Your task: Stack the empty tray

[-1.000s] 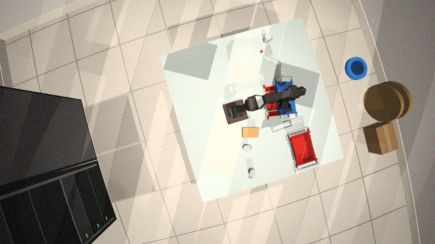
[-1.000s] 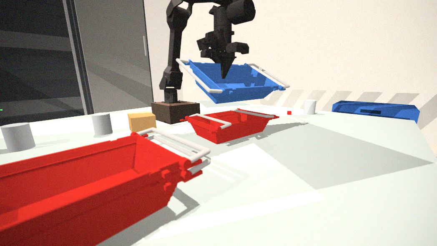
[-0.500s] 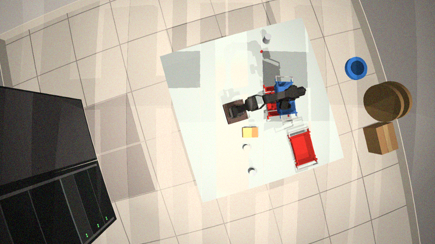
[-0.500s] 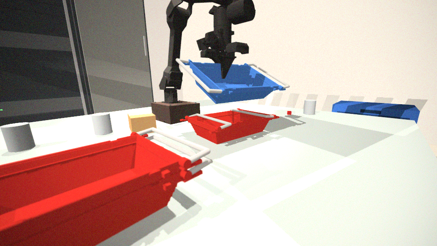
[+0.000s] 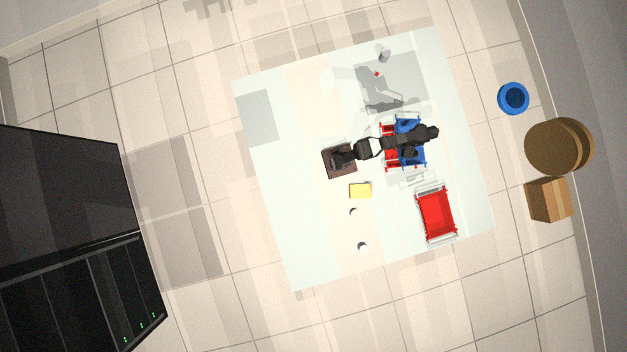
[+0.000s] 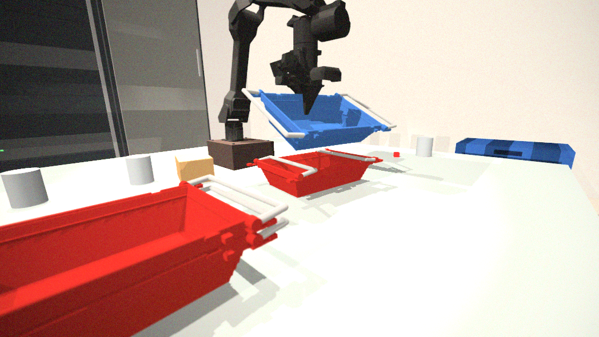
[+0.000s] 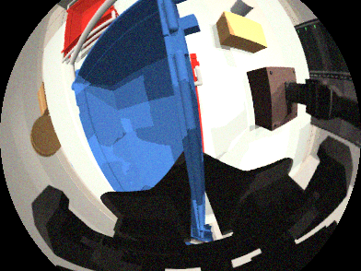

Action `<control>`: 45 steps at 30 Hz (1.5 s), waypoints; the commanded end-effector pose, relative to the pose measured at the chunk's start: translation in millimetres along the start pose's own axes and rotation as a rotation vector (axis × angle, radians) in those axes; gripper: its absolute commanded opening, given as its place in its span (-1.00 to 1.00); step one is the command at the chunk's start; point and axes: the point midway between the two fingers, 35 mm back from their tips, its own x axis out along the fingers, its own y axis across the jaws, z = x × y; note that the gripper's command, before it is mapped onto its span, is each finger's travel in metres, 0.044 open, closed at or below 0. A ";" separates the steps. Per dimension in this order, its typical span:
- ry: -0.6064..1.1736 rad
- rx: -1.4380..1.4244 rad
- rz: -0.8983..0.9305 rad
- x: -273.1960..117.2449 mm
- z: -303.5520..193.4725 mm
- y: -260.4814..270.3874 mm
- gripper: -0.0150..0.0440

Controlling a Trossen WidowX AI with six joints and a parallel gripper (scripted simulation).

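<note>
My gripper (image 6: 308, 109) (image 5: 409, 152) (image 7: 191, 154) is shut on one long wall of the empty blue tray (image 6: 335, 121) (image 5: 403, 126) (image 7: 129, 120). It holds the tray in the air, tilted, with its white bars out over its ends. Directly below stands a red tray (image 6: 331, 171) (image 5: 391, 154) (image 7: 199, 134) on the table. Two white bars (image 6: 293, 165) (image 6: 352, 155) lie across its top near each end. A clear gap separates the blue tray from these bars. No load can be seen inside the red tray.
A second red tray (image 6: 104, 238) (image 5: 436, 211) stands nearer the front. A yellow block (image 6: 193, 167) (image 5: 359, 190), white cylinders (image 6: 139, 168) (image 6: 23, 187) (image 6: 423, 145), a small red cube (image 6: 396, 154) and the arm's brown base (image 6: 239, 152) share the table.
</note>
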 end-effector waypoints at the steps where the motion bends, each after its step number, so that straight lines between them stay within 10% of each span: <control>1: 0.004 0.004 0.019 2.5 -0.6 2.2 -0.49; 45: 0.004 0.004 0.017 48.6 0.2 -14.1 -0.49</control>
